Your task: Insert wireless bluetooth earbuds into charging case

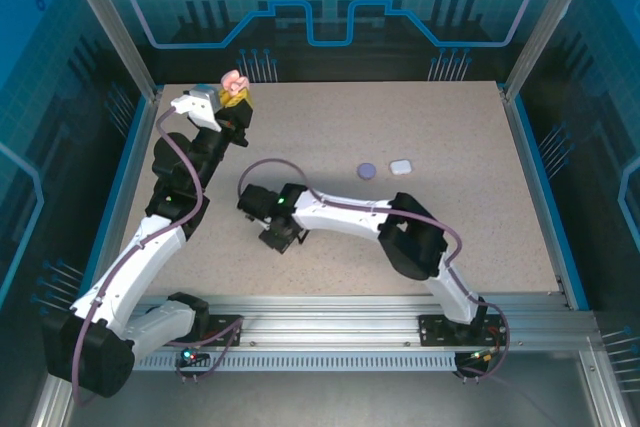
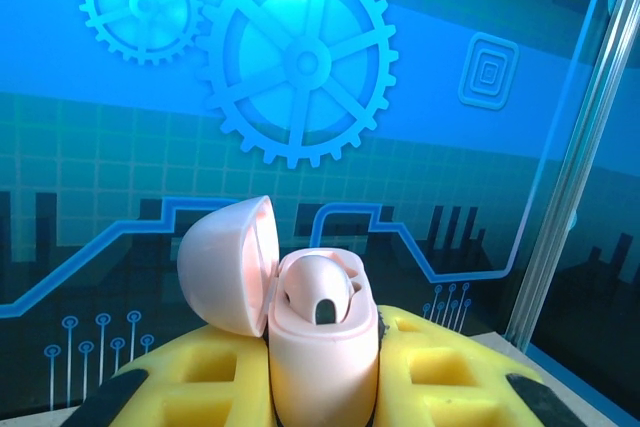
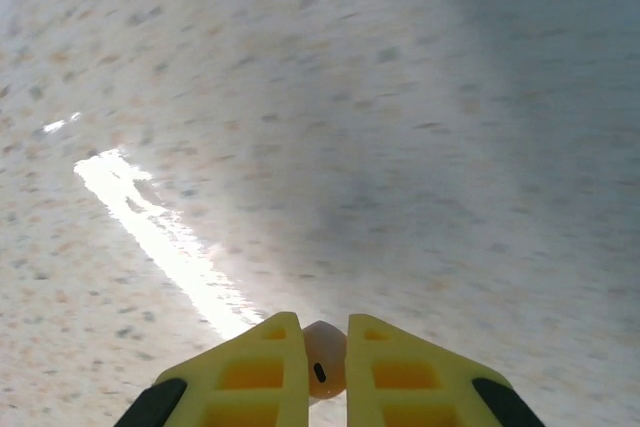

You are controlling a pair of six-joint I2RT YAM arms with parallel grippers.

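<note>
Left gripper: clamped on the pink case, which is raised with its lid hinged open.
Right gripper: right of the pink case, low over the table, pinching the pale pink earbud.
Handling: probably light, hard and slick; hold its rounded body gently.
Purple case, white case: farther right, on the table.

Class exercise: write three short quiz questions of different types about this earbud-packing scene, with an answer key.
1. True or false: the lid of the pink case, held in the left gripper, is open.
2. Multiple choice: what sits between the fingers of the right gripper? A) a screw B) a pale pink earbud C) nothing.
3. Fill in: the purple case and the white case lie on the ___.
Key: 1 true; 2 B; 3 table.
</note>
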